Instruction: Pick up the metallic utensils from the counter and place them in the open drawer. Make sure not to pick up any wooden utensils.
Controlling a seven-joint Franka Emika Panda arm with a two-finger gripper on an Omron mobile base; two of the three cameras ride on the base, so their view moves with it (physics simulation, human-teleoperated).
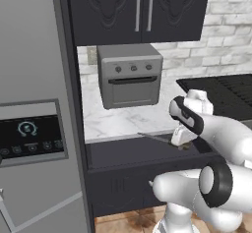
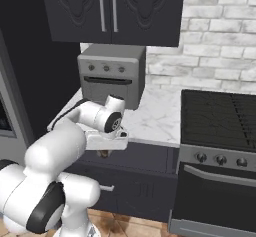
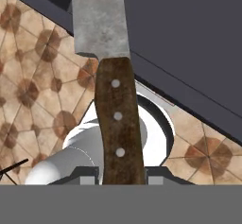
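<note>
My gripper is shut on the knife's dark brown handle, and the silver blade runs on past the fingertips. In the left base view the gripper hangs just above the open dark drawer, with the knife blade pointing left over the drawer's inside. From the right base view, the gripper is over the left part of the same drawer. The counter is in view behind the drawer.
A grey toaster oven stands on the marble worktop behind the drawer. A tall grey fridge fills the left side. A black stove adjoins on the right. Dark wall cabinets hang overhead.
</note>
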